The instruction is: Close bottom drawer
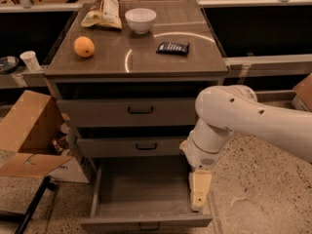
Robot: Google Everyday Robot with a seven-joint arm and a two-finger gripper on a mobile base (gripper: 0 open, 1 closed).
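The bottom drawer stands pulled wide open at the foot of the grey-brown cabinet, its plain grey inside bare and its front panel near the lower edge of the view. The middle drawer and top drawer above it stick out a little. My gripper hangs from the white arm, pointing down at the drawer's right wall, just behind the right end of the front panel.
On the cabinet top lie an orange, a white bowl, a snack bag and a dark bar. An open cardboard box stands on the floor at the left. A black stand leg lies at lower left.
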